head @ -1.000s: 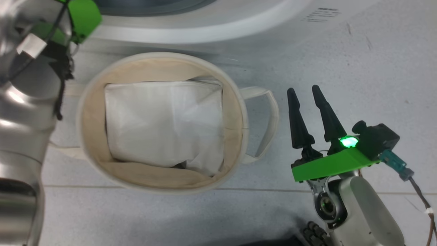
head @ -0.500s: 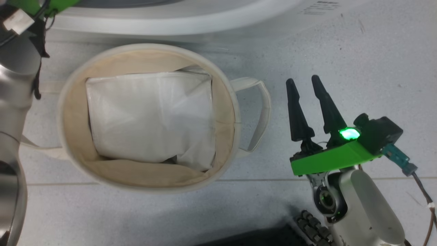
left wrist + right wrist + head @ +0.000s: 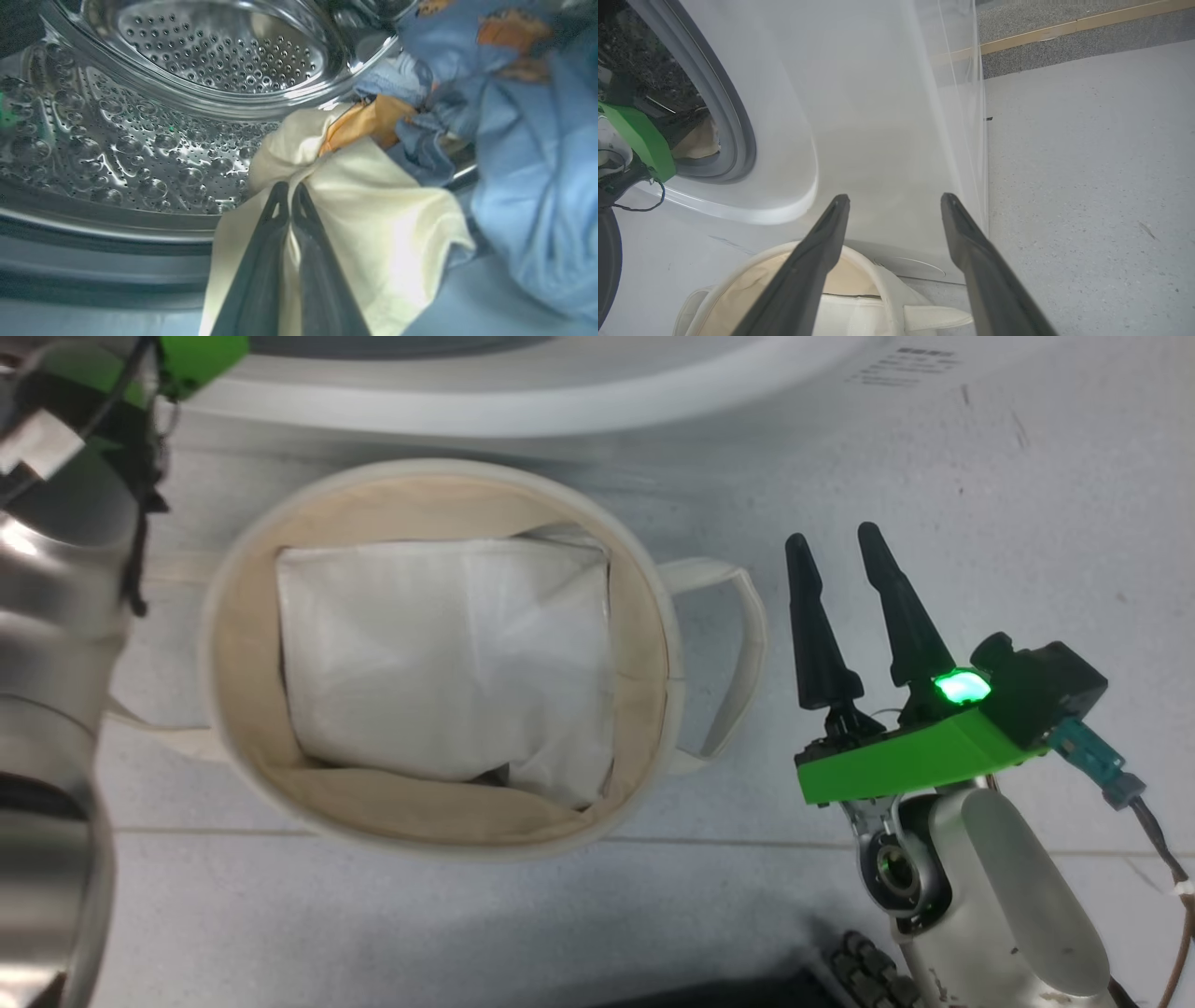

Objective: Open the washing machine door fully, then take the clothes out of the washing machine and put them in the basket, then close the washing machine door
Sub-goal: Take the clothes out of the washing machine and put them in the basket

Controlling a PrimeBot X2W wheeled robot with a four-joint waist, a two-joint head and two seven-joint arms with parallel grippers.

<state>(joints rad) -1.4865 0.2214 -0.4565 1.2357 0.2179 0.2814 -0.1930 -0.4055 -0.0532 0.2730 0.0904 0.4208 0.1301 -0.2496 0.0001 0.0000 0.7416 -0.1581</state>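
- The left hand (image 3: 289, 190) is inside the washing machine (image 3: 560, 392), its two dark fingers pressed together on a bunched fold of the cream piece (image 3: 373, 224) of the clothes.
- The cream piece spreads out from that pinch and drapes down over the front lip of the steel drum (image 3: 219, 51) and the grey gasket (image 3: 93, 261) below it. A patch of orange print shows at its upper edge.
- The light blue piece (image 3: 537, 186), with orange-brown figures on it, lies just beside the cream one and touches it, heaped on the right side of the left wrist view.
- The perforated drum wall to the left of the clothes is bare.
- In the head view the left arm (image 3: 47, 616) runs up the left edge as a silvery forearm, and its green bracket reaches the machine's opening.
- The basket (image 3: 233, 644) stands on the floor (image 3: 934, 476) just in front of the machine's white front, upright, with one loop handle pointing toward the right hand.
- A plain white sheet (image 3: 439, 663) lies flat in the bottom of the basket, with none of the printed clothes on it.
- The right hand (image 3: 833, 534) is over the floor near the basket's right handle without touching it. Its fingers are spread apart and hold nothing.
- In the right wrist view the open fingers (image 3: 822, 261) point at the machine's front panel, with the basket rim below them.
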